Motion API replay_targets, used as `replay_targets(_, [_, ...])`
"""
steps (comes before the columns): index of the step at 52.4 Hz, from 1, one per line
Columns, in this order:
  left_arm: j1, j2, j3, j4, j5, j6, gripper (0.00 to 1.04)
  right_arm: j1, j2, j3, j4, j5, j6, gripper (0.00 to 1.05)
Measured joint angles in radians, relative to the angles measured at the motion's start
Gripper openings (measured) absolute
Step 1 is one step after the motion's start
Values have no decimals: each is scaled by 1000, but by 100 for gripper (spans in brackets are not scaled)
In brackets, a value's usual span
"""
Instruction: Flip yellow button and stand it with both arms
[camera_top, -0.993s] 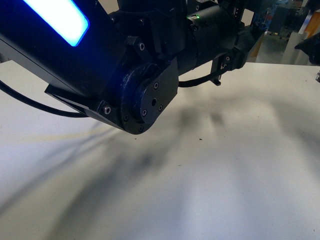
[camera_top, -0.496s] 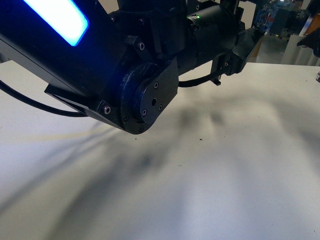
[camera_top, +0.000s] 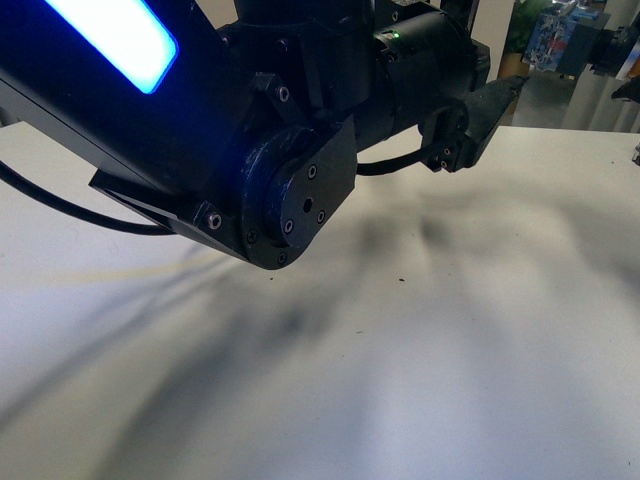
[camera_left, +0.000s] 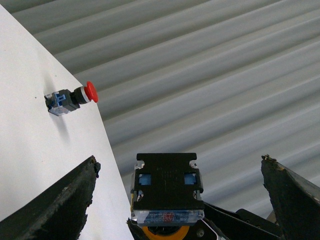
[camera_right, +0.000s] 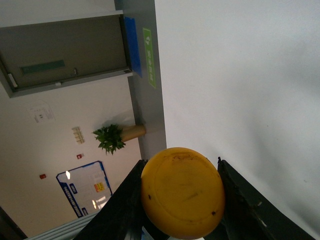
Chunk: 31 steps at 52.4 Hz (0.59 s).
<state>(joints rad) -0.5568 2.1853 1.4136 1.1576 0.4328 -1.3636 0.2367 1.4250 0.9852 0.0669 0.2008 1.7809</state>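
Hunting for writing first: one green sign (camera_right: 149, 57) and one blue mat (camera_right: 132, 45) on the grey floor, one blue-framed poster (camera_right: 82, 192) on the wall, all too small to read. Same story for the tiny red mark on the clear band of the yellow button (camera_right: 182, 192). Counting now: two buttons, one yellow, one red. Two blue insets on the yellow button's dark end face, seen from the left wrist. One potted plant (camera_right: 110, 138). One glowing blue light strip (camera_top: 115, 35) and one green indicator light (camera_top: 393, 35) on the left arm (camera_top: 200, 130). Right gripper (camera_right: 180, 172) clamped on the yellow button's cap, a finger pressed to each side, holding it up off the white counter (camera_top: 450, 350). Left gripper (camera_left: 178, 162) spread wide, two fingers (camera_left: 60, 200) flanking the yellow button's block without touching it. Red button (camera_left: 70, 98) well apart from the yellow button, standing upright on the counter.
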Motion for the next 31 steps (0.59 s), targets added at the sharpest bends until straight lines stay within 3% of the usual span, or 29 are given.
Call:
replay_targets(9, [0,0,0,0,-3,2,98,-3,-1,-3,2,0,-3,35])
replay_targets(10, [-6,-9,-2,-27,-40,35,96,-3,-1,-3,2,0,-3,35])
replay_targets(11, [-11,-18,-5,-56,-82,68,95,-3,-1,-4,3,0,-3,35])
replay_targets(12, [-16,-40,-18,-130,-228,143,91,-3,-2,-5,4,0,-4,35])
replay_targets(16, [-17,-138,-121,-314,-554,407,81,-3,-2,-5,6,-2,-4,35])
replay_targets(17, [-16,-156,-143,-330,-575,430,79,-3,-2,-6,7,-3,-4,35])
replay_targets(19, [-7,-227,-239,-343,-750,644,71,-3,-2,-8,7,-4,-4,35])
replay_targets(22, [35,-349,-404,-301,-882,938,59,-7,-2,-10,7,0,-4,35])
replay_targets(27, [129,-510,-624,-225,-867,1204,39,-7,-2,-12,8,0,-5,35])
replay_targets(31, [175,-582,-746,-196,-831,1270,27,-5,-2,-14,8,0,-8,35])
